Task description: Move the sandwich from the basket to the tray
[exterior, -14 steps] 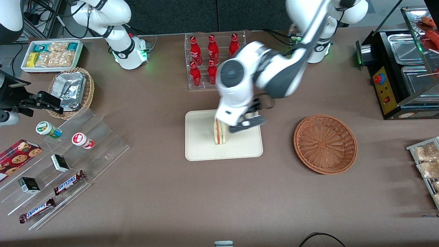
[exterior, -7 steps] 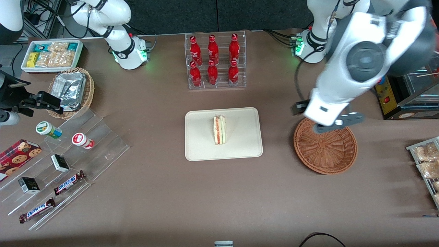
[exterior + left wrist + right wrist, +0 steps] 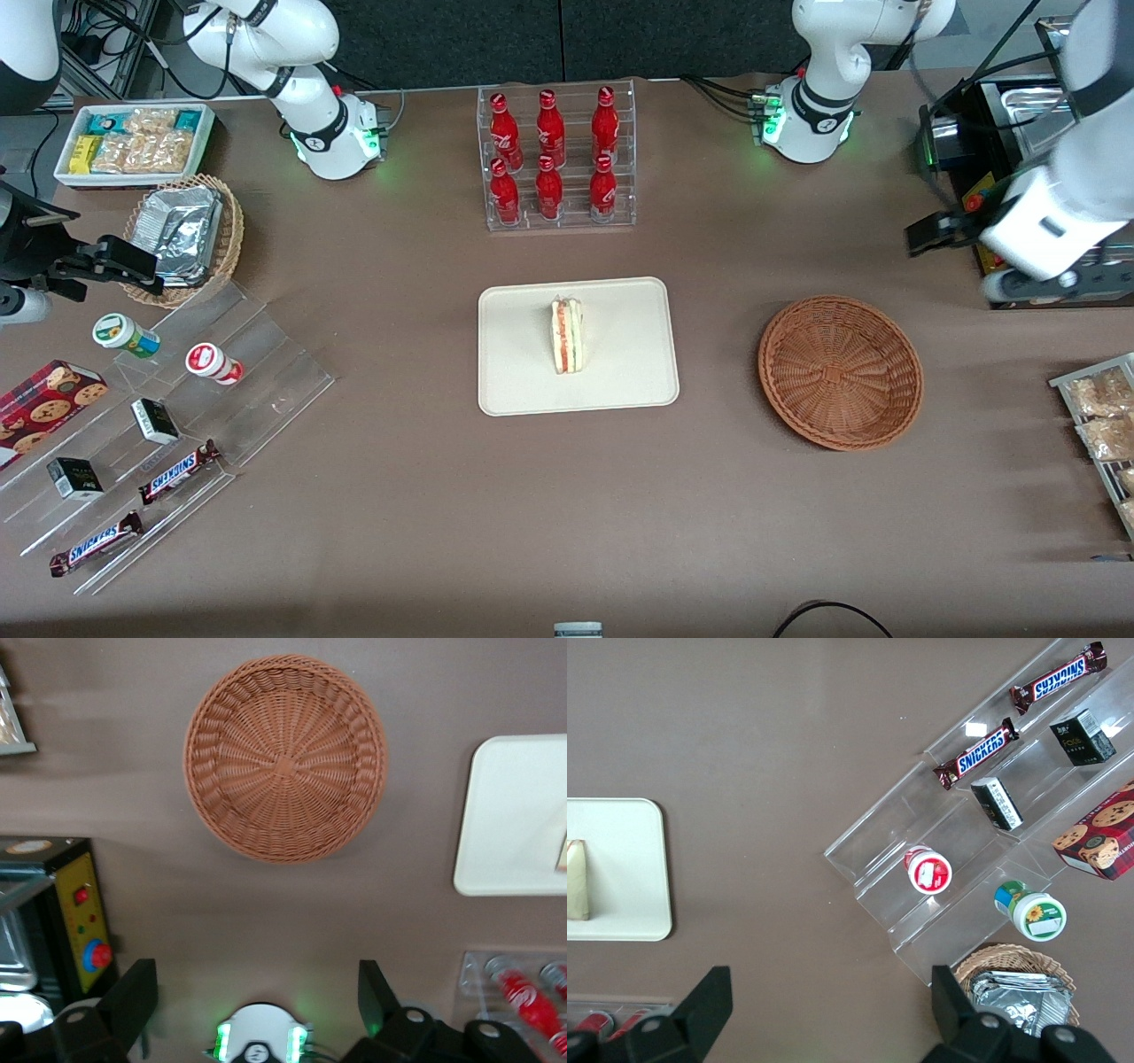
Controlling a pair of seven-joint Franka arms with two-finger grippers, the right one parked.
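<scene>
One sandwich (image 3: 567, 336) on tray (image 3: 523, 390) — basket (image 3: 840, 372) bare (gripper (image 3: 257, 1005) parted, aloft).

A clear rack of six red bottles (image 3: 554, 159) stands on the brown desk (image 3: 399, 496). Toward the parked arm's end from it sit a white bin of snack packets (image 3: 133, 142) and, nearer the front camera, a tan wicker basket of foil packets (image 3: 186, 237). Nearer still, a clear stepped stand (image 3: 177, 434) carries two Snickers bars (image 3: 177, 470), a cookie box (image 3: 44, 408) and two small tubs (image 3: 213, 363).
</scene>
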